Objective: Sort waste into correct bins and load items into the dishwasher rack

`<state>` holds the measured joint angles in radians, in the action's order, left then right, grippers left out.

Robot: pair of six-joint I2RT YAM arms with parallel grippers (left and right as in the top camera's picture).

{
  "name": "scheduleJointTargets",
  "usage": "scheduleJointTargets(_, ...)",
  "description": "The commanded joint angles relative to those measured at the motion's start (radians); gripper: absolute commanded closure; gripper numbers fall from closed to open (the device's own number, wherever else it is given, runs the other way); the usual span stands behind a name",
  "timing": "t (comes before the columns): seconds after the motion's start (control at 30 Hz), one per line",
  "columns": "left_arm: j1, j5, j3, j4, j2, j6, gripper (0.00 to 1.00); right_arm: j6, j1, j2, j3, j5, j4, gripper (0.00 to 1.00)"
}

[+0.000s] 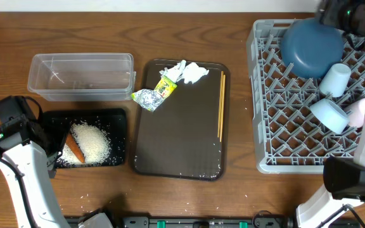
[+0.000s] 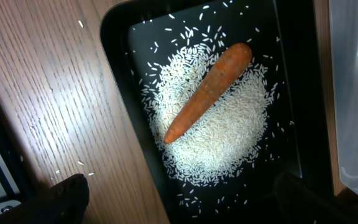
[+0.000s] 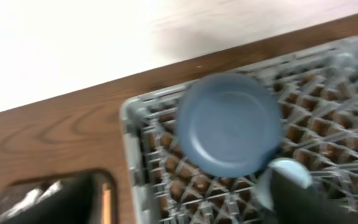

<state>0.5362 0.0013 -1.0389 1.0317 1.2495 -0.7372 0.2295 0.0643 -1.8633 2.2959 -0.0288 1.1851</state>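
In the overhead view, the clear tub (image 1: 81,76) stands at the far left of the table. The black tray (image 1: 116,117) lies just in front of it and holds the heap of rice (image 1: 94,142) with the carrot (image 1: 75,149) at its left edge. On the brown serving tray (image 1: 179,139) in the middle, the tissue (image 1: 185,71), the yellow-green wrapper (image 1: 165,87) and the foil (image 1: 147,99) crowd the far left corner. The wrapper carries print too small to read. The chopsticks (image 1: 221,104) lie along the serving tray's right rim. On the right, the dishwasher rack (image 1: 277,133) holds the dark blue bowl (image 1: 310,47) upturned at its far side, a white cup (image 1: 334,79), the light blue cup (image 1: 329,114) and a pale pink cup (image 1: 358,112). The left arm (image 1: 18,136) bends up from the near edge, its head beside the black tray's left end. The right arm (image 1: 353,180) rises from the near right, and its dark head hangs over the rack's far right corner.

From the left wrist camera, the left gripper (image 2: 188,202) points straight down over the black tray. Its fingers (image 2: 67,196) are spread wide and hold nothing. The carrot lies slantwise on top of the rice.

The right wrist view is blurred. The bowl sits bottom-up in the rack's far corner, with a pale cup just near of it. Two dark fingers (image 3: 297,199) of the right gripper show at the lower edge. They are spread wide.
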Motion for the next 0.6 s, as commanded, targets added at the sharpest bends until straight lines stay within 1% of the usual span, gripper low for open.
scheduleJointTargets(0.0,0.005,-0.001,-0.006,0.003,0.004,-0.013,0.02,0.002,-0.026,0.034,0.008,-0.174,0.000,0.01)
scheduleJointTargets(0.17,0.005,-0.001,-0.006,0.003,0.004,-0.013,0.02,0.001,-0.035,0.035,0.007,-0.523,0.004,0.01)
scheduleJointTargets(0.23,0.005,-0.001,-0.006,0.003,0.004,-0.013,0.02,0.001,-0.060,0.028,0.007,-0.578,0.003,0.01)
scheduleJointTargets(0.33,0.005,-0.001,-0.006,0.003,0.004,-0.013,0.02,-0.019,-0.128,0.010,0.006,-0.534,0.003,0.01)
scheduleJointTargets(0.47,0.005,-0.001,-0.006,0.003,0.004,-0.013,0.02,-0.021,-0.259,-0.039,0.006,-0.347,0.005,0.01)
scheduleJointTargets(0.57,0.005,-0.001,-0.006,0.003,0.004,-0.013,0.02,-0.021,-0.372,-0.110,0.006,-0.245,-0.022,0.01)
